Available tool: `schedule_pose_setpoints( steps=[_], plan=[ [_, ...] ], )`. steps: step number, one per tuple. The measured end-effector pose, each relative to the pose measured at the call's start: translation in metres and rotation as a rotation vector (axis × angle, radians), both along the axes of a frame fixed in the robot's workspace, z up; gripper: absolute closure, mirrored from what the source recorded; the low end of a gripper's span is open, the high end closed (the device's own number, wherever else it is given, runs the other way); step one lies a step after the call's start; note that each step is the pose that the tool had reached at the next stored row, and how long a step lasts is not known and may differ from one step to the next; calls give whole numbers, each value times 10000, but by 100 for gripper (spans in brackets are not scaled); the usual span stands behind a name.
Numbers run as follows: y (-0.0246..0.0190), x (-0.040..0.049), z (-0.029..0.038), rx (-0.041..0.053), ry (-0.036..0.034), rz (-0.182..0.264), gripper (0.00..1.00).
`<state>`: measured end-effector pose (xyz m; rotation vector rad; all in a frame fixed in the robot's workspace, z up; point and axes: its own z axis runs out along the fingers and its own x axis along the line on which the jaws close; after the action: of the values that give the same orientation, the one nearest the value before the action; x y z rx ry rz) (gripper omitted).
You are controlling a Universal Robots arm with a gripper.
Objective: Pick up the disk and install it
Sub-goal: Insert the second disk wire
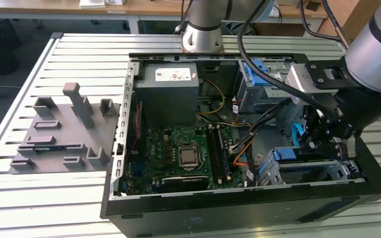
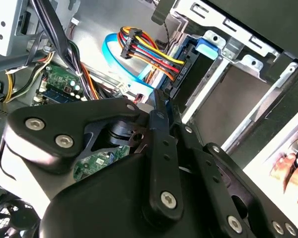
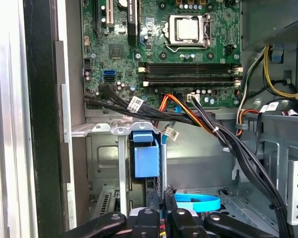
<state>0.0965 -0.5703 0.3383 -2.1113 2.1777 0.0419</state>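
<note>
The disk stands edge-on in the drive cage at the front corner of the open computer case, on the exterior view's right. Its blue plastic carrier [image 1: 291, 154] [image 3: 144, 159] [image 2: 207, 48] shows; its silver face is hidden. My gripper [image 1: 317, 147] [image 3: 167, 197] [image 2: 159, 101] hangs inside the case right beside the cage. Its black fingers are drawn together, with nothing seen between them, and their tips are close to the disk's rear edge. There a blue ribbon cable [image 2: 124, 59] and a plug of coloured wires [image 2: 149, 49] lie.
The case holds a green motherboard [image 1: 184, 153], a grey power-supply box [image 1: 170, 87] and a second cage with blue carriers [image 1: 260, 74]. Black cable bundles [image 3: 223, 139] cross between the board and the cage. A grey fixture [image 1: 61, 129] sits on the slatted table at the exterior view's left.
</note>
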Motion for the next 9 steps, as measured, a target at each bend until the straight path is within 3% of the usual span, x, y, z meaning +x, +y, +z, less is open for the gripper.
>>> schedule_pose_setpoints(
  steps=[9],
  plan=[
    [-3,13,-14,2,0,-1,84]
  ],
)
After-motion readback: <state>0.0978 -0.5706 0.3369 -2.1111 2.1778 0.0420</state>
